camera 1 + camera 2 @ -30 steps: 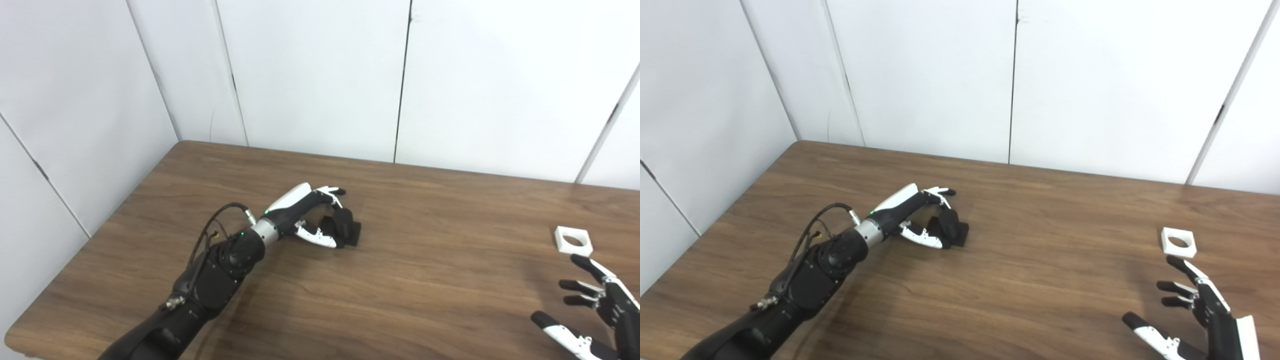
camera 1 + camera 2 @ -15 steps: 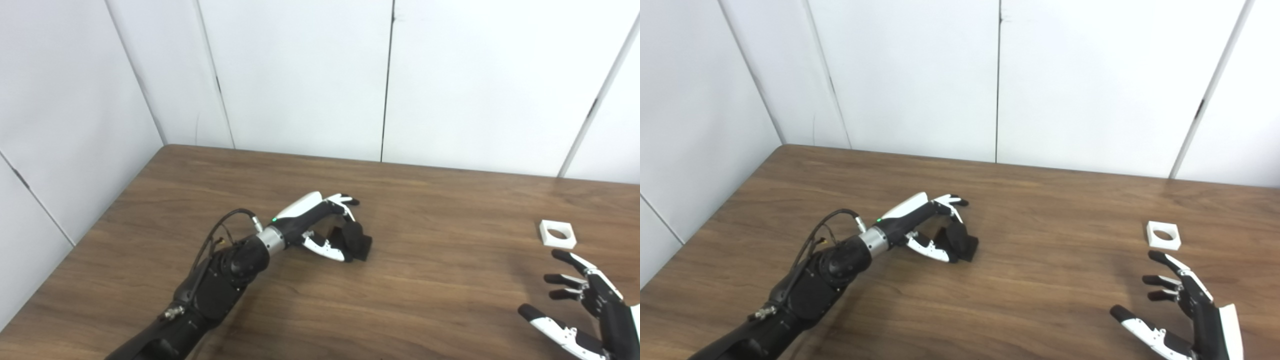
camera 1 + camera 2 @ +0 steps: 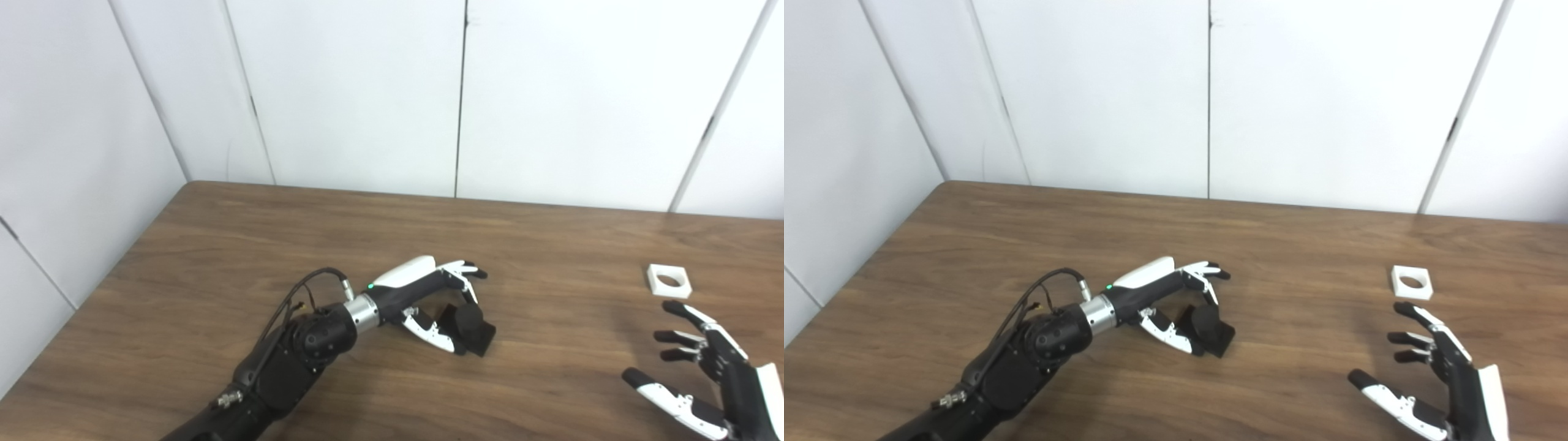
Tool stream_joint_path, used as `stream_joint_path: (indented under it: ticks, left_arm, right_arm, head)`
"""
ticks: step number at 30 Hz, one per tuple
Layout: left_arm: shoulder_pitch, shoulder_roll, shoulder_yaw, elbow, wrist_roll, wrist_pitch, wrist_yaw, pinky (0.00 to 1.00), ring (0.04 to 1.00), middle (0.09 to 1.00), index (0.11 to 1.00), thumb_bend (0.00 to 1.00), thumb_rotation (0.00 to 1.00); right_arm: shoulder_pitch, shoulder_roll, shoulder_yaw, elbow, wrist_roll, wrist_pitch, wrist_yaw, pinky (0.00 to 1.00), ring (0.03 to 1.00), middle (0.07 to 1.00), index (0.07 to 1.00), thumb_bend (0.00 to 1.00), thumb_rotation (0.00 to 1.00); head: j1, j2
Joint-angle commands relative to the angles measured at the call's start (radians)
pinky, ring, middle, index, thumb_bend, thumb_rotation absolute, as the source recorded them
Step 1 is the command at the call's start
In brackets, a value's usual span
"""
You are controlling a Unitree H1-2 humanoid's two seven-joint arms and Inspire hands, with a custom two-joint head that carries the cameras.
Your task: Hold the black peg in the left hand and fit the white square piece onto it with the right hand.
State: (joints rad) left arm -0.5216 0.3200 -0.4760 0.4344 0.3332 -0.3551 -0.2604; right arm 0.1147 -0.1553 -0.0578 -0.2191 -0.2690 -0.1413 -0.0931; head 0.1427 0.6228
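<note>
My left hand (image 3: 438,300) is curled round the black peg (image 3: 470,327) mid-table. My right hand (image 3: 1433,376) is spread, empty, just near of the white square piece (image 3: 1411,282). It looks light, stiff plastic, so I'd pinch its outer edges.

Left arm: glossy black moulded forearm shell (image 3: 288,373), bulging toward a rounded wrist housing. Silver metal wrist collar (image 3: 362,311) joins it to the black-and-white left hand (image 3: 436,298). Small green indicator light (image 3: 370,285) sits just past the collar. White smooth cover plate (image 3: 407,271) on the back of the hand; fingers black with white segments and black tips. Thin black cable (image 3: 304,289) loops from the forearm to a silver plug by the collar. Silver round connector (image 3: 225,401) low on the forearm.

Black-and-white right hand (image 3: 1442,383): same build, white side plate (image 3: 1493,392), white-segmented thumb, black fingertips.
</note>
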Motion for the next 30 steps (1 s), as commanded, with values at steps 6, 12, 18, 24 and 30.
stream_joint_path:
  ticks: [6, 12, 18, 24, 30]
  left_arm:
    - [0.027, -0.011, -0.061, -0.046, 0.041, 0.002, -0.1, 0.94, 0.977, 0.922, 0.489, 0.52, 0.08]
    - [0.045, -0.002, -0.08, -0.085, 0.05, 0.007, -0.121, 0.95, 0.969, 0.918, 0.488, 0.52, 0.08]
    - [0.057, 0.035, -0.07, -0.105, 0.036, 0.002, -0.142, 0.96, 0.969, 0.918, 0.489, 0.52, 0.08]
    - [0.058, 0.071, -0.052, -0.077, 0.001, -0.015, -0.175, 0.9, 0.972, 0.923, 0.491, 0.52, 0.08]
    - [0.048, 0.074, -0.044, -0.04, -0.01, -0.05, -0.185, 0.91, 0.967, 0.917, 0.491, 0.52, 0.07]
  right_arm:
    - [-0.007, 0.038, 0.011, -0.061, -0.016, 0.011, -0.017, 0.55, 0.665, 0.837, 0.78, 0.76, 0.35]
    - [-0.01, 0.051, 0.023, -0.074, -0.033, 0.023, -0.025, 0.55, 0.669, 0.835, 0.783, 0.75, 0.34]
    - [-0.024, 0.081, 0.052, -0.115, -0.077, 0.072, -0.041, 0.56, 0.657, 0.829, 0.781, 0.73, 0.29]
    - [-0.042, 0.112, 0.101, -0.119, -0.157, 0.111, -0.083, 0.56, 0.669, 0.829, 0.773, 0.71, 0.31]
    - [-0.078, 0.091, 0.11, -0.128, -0.185, 0.153, -0.1, 0.55, 0.676, 0.825, 0.773, 0.72, 0.33]
  head:
    - [-0.031, 0.015]
    - [-0.103, 0.034]
    - [-0.323, 0.053]
    - [-0.523, 0.019]
    - [-0.595, 0.007]
